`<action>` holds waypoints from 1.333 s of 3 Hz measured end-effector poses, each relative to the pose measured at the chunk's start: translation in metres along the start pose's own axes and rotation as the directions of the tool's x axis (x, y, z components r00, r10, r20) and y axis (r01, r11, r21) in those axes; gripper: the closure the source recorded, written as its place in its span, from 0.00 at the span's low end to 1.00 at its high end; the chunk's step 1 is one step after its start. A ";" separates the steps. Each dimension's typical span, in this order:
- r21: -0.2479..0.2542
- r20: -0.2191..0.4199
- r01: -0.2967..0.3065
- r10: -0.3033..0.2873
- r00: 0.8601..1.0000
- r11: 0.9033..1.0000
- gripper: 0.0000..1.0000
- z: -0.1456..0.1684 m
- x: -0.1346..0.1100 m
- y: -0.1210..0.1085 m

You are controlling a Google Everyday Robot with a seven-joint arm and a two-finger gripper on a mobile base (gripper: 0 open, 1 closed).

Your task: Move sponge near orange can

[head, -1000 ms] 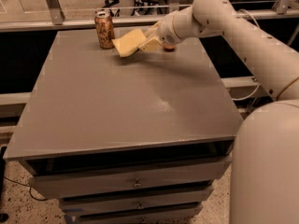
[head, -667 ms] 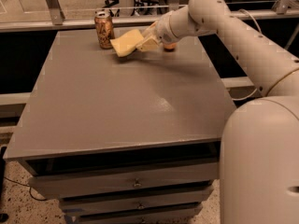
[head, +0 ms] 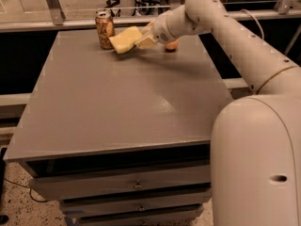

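The orange can [head: 105, 29] stands upright at the far left-centre of the grey table [head: 117, 93]. The pale-yellow sponge [head: 125, 39] is right next to the can on its right, tilted, its left edge almost touching the can. My gripper [head: 143, 40] is opening at the sponge's right end and releases it onto the table top. The white arm reaches in from the right.
A small round orange fruit [head: 171, 45] lies on the table just behind the gripper's wrist. The table has drawers [head: 136, 185] at the front. A metal rail [head: 70, 22] runs behind the far edge. The robot's white body [head: 256, 159] fills the lower right.
The gripper has carried the sponge a little to the left, closer to the orange can. The can and the fruit have not moved.
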State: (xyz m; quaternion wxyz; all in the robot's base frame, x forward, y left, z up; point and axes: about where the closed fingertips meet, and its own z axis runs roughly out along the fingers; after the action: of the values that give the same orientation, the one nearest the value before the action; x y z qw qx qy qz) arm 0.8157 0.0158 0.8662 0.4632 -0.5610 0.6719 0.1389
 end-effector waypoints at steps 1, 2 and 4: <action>-0.023 0.009 0.006 -0.006 1.000 1.000 0.13 0.004 -0.007 0.004; -0.047 0.015 0.013 -0.012 1.000 0.999 0.00 0.007 -0.012 0.009; -0.026 0.066 -0.035 0.036 0.997 0.999 0.00 -0.039 -0.013 0.021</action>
State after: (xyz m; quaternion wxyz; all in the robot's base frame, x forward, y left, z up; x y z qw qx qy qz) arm 0.7781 0.0035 0.8902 0.4757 -0.5497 0.6644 0.1737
